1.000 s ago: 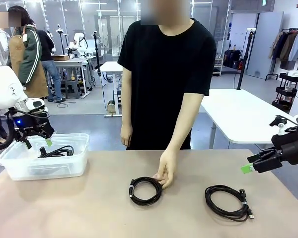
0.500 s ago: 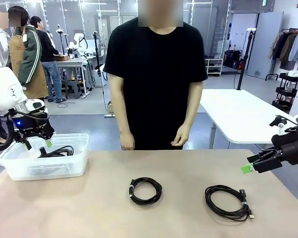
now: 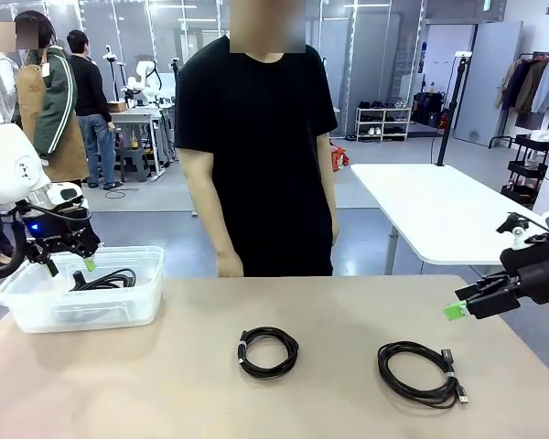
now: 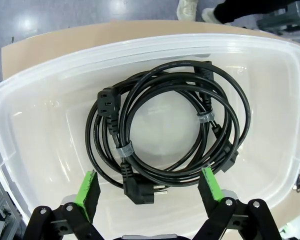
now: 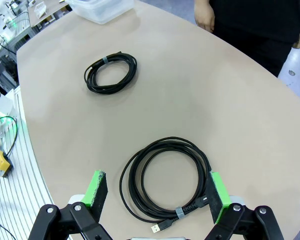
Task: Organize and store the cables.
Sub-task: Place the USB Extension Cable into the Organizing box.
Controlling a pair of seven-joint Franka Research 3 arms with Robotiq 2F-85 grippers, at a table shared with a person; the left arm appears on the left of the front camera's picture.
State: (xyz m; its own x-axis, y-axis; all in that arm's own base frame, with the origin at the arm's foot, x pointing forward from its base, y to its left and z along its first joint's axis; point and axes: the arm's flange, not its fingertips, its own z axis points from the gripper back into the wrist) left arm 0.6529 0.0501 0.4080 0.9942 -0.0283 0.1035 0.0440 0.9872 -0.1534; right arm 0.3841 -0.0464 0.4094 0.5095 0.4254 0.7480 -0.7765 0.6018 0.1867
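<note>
Four cables in play: two boxed coils lie flat on the bottom of the clear bin (image 4: 40, 100), tied with two bands, plugs sticking out. Those two look stored. Middle coil (image 3: 268, 352) and right coil (image 3: 421, 372) lie flat on the table (image 3: 348, 302), well apart from each other and from the bin, so I'd call the job roughly half done. My left gripper (image 3: 70, 265) hangs over the bin with its fingers spread wide and nothing between them. My right gripper (image 5: 156, 190) hovers above the right coil, also spread wide and empty, and its pads bracket the loop in the wrist view. A person (image 3: 256, 137) stands at the far edge, arms down, hands off the table.

Likely next job is grabbing the right coil. The cord is thin and flat on the table, so coming down too low scrapes my fingertips and coming down too high closes on air. It has a single band near the plug end, so pinching one strand could pull the loops loose and leave it dangling. It also lies near the table's near edge, and a nudge could push it off. My left arm over the bin could block the drop-in.
</note>
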